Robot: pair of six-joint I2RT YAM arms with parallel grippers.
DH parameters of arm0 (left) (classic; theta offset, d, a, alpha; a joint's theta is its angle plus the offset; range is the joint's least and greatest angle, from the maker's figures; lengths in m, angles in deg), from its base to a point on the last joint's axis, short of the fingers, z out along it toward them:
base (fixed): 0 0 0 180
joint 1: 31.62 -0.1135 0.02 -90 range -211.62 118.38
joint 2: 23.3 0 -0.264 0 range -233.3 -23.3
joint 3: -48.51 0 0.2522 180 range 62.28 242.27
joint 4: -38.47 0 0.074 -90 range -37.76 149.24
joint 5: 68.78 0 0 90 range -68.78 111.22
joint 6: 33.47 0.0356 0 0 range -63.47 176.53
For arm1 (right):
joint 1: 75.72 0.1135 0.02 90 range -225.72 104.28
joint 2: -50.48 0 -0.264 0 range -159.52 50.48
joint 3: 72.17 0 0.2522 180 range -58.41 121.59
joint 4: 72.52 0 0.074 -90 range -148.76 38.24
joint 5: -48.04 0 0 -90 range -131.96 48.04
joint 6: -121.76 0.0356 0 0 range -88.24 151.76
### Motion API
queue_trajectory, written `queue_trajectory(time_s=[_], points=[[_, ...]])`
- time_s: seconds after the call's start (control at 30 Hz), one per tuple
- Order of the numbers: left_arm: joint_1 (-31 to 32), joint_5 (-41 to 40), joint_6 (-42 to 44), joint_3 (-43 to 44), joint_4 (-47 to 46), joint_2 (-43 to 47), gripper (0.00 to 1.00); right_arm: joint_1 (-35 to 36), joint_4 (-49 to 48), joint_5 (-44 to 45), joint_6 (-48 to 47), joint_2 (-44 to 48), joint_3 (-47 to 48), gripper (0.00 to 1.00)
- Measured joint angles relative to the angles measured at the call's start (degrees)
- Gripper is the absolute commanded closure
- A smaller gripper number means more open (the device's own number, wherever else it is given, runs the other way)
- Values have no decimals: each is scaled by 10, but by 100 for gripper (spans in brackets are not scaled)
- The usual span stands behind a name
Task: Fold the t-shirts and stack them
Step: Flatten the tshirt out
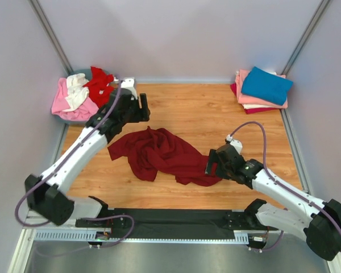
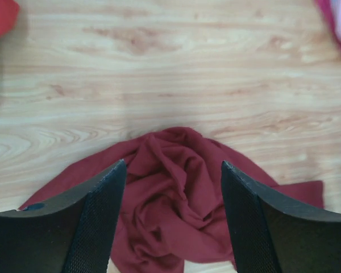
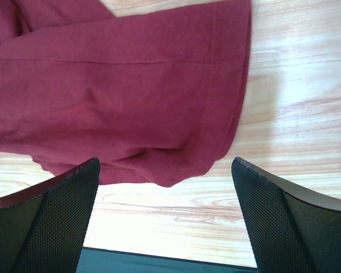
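A crumpled dark maroon cloth t-shirt is laid on the wooden counter — left fingers and right fingers are parted, nothing gripped

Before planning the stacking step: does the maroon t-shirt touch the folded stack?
Apart. The top view shows a wide strip of bare table between the maroon t-shirt and the folded stack.

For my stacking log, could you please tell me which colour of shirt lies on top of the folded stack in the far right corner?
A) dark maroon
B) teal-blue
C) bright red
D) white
B: the teal-blue shirt lies uppermost there, folded, over a pink shirt.
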Motion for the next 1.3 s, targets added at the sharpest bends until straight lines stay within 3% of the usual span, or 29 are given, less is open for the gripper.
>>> queue_trajectory(time_s=[0.3,0.77,0.87,0.9,1.0,1.3], points=[[0,16,-5,47,24,-247,29,0,-7,-16,1,-1,0,1],[7,13,-14,89,34,-332,42,0,-8,-21,-9,-2,0,0],[9,7,-14,90,38,-342,50,0,-9,-21,-11,-6,0,0],[9,3,-14,90,40,-344,60,0,-9,-21,-12,-8,0,0],[9,-4,-15,90,43,-348,100,0,-11,-21,-14,-11,0,0],[24,-39,8,149,111,-318,100,0,-20,-23,-14,-24,0,2]])
